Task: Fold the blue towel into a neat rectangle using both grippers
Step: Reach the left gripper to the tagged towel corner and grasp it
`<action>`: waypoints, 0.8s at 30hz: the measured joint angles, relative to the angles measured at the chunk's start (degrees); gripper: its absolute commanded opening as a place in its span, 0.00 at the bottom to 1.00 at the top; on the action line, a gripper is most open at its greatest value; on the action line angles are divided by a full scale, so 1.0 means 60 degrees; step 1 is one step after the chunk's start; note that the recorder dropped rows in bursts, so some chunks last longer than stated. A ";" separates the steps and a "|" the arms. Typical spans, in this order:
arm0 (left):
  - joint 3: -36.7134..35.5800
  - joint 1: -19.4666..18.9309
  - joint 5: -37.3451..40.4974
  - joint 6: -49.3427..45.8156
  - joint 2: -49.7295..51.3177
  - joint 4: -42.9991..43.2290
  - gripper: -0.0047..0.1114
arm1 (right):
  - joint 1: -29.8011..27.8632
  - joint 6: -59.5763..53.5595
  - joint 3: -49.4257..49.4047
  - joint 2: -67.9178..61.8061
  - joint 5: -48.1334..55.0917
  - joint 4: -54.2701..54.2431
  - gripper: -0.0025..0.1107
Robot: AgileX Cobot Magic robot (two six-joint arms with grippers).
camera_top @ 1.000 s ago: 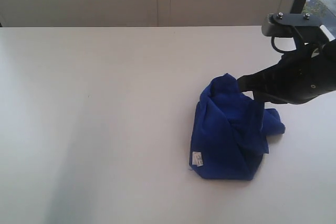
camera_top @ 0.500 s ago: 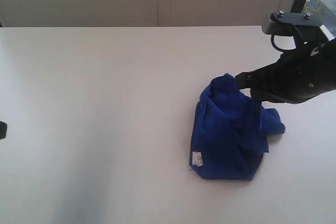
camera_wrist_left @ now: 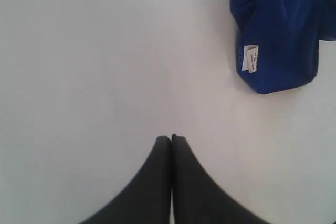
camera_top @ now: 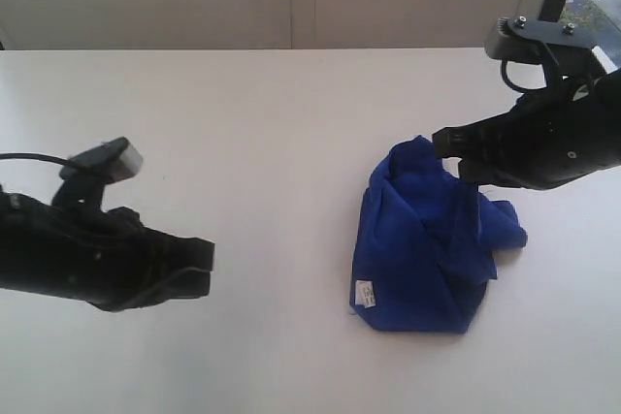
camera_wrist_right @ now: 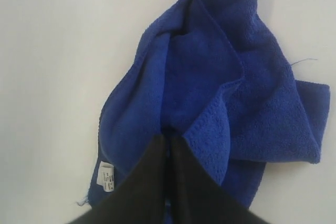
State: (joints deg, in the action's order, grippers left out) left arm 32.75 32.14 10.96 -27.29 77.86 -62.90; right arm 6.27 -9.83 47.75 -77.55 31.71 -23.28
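The blue towel (camera_top: 427, 239) lies crumpled in a loose heap on the white table (camera_top: 243, 113), toward 4 o'clock from the middle of the exterior view. It is not spread flat. Several folds overlap, a raised peak stands at its 12 o'clock edge, and one flap sticks out toward 3 o'clock. A small white tag (camera_top: 364, 294) shows at the heap's 7 o'clock corner, lying on the cloth right at the edge.

The left hand (camera_top: 206, 269) sits toward 8 o'clock in the exterior view, well apart from the towel, with bare table between them. Its tip points toward 3 o'clock, at the towel. In the left wrist view its two black jaws are pressed together with nothing between them, so it is closed and empty.

The right hand (camera_top: 441, 147) reaches in from 2 o'clock, and its tip is at the towel's 12 o'clock edge, just beside the raised peak. In the right wrist view its jaws are close together, with their tips over a crease in the middle of the cloth. Whether the tips actually touch the towel, or hold any of it between them, cannot be told.
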 measured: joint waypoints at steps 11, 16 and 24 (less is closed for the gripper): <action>0.2305 0.2091 -0.0770 0.0024 0.2537 -0.0618 0.04 | 0.0000 0.0000 -0.0017 0.0000 -0.0022 0.0000 0.02; 0.2967 0.2449 -0.0770 0.0021 0.3379 -0.0967 0.04 | 0.0000 0.0000 -0.0017 0.0000 -0.0022 -0.0017 0.02; 0.3577 0.2720 -0.0675 0.0021 0.4108 -0.2052 0.20 | 0.0000 0.0000 -0.0017 0.0000 -0.0059 -0.0017 0.02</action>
State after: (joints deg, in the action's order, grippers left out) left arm 54.21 48.46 6.91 -27.16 102.51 -75.21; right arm 6.27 -9.83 47.65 -77.55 31.36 -23.39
